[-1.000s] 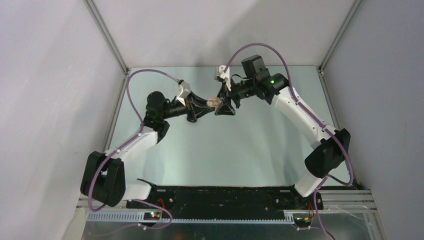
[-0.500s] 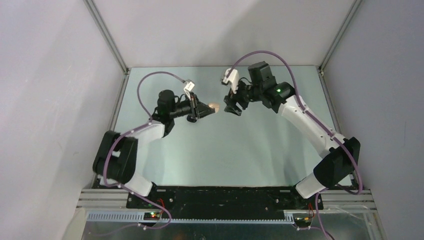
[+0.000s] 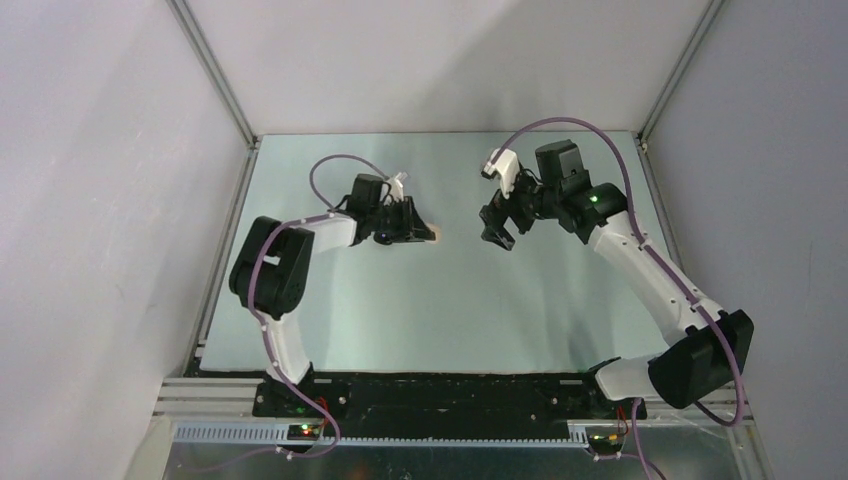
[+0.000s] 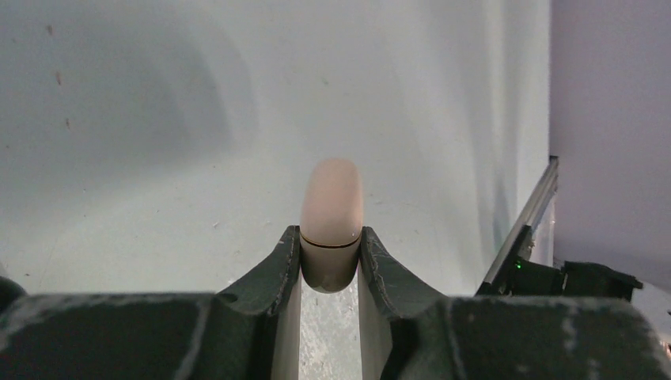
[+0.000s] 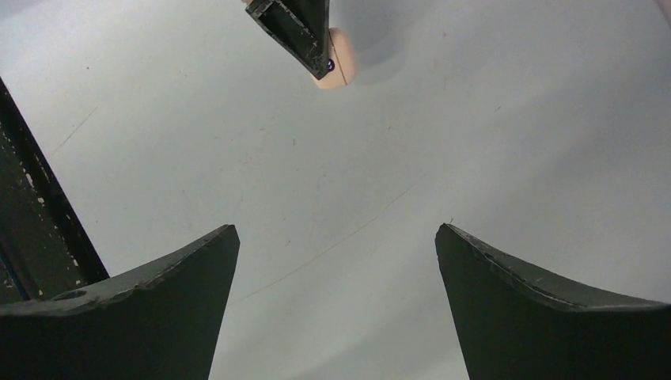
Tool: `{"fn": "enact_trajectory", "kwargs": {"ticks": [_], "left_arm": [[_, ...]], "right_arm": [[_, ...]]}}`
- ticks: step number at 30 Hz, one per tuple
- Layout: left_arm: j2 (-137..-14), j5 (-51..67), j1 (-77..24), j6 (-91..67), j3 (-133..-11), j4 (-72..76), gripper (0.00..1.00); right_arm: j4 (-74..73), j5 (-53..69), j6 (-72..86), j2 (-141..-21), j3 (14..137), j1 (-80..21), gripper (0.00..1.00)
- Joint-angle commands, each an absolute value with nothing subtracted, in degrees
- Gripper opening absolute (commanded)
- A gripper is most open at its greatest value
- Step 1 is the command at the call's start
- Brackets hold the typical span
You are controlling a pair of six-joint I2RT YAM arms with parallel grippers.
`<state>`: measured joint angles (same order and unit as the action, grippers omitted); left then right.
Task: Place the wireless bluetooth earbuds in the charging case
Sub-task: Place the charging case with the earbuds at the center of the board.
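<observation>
1. Charging case (image 4: 332, 218), a small cream-pink, pebble-shaped plastic shell, sits pinched between the two black fingers of the left gripper (image 4: 331, 239). Its rounded end sticks out past the fingertips.
2. In the left wrist view, a thin dark seam runs across the case just above the fingertips. The two halves meet along it, so the lid is down.
3. The left gripper's jaws stand narrow and clenched on the case, one finger pressed against each of its flat sides.
4. From the top view, the case (image 3: 436, 236) is over the pale grey-green table (image 3: 420, 310), a little left of the middle and toward the back. The left gripper (image 3: 426, 235) points it rightward.
5. Whether the case touches the table cannot be told. The right wrist view shows the case (image 5: 342, 62) with a soft shadow on the surface just beside it.
6. The right gripper (image 5: 336, 231) is spread wide and released, grasping nothing. Only bare table shows between its dark fingers.
7. In the top view the right gripper (image 3: 498, 232) faces the case from the right, near it but apart, with a strip of table between them.
8. A purple cable (image 3: 560, 124) loops over the white-and-black right arm, and a green light (image 3: 592, 198) glows near its wrist.
</observation>
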<state>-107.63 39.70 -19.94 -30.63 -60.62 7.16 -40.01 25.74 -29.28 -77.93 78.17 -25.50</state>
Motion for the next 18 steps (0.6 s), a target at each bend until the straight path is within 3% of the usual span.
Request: {"fn": "enact_trajectory", "kwargs": {"ticks": [1,7,10,11,13,18], "left_arm": [[-110.63,32.95,-22.7,-28.94,-64.78,-3.76,0.25],[-113.33,29.76,-24.5,-29.42,-67.12,-6.65,0.33],[-111.56,25.04,-24.33,-28.94,-67.24,-9.59,0.54],[-110.98,23.84,-24.01,-28.17,-67.19,-10.07,0.79],[-108.32,22.47,-23.37,-26.41,-67.34,-12.07,0.97],[-98.74,20.03,-20.06,-21.6,-70.49,-21.03,1.0]], "right_arm": [[-39.29,25.54,-29.94,-76.92,77.36,-25.01,0.99],[-38.78,25.4,-30.07,-78.24,77.34,-24.95,0.99],[-38.34,24.29,-29.11,-78.84,77.35,-24.85,0.99],[-38.15,23.65,-28.46,-78.84,77.35,-24.82,0.99],[-38.16,22.9,-26.99,-78.57,77.46,-24.31,0.99],[-36.32,12.99,-17.9,-79.12,79.08,-23.31,0.99]]}}
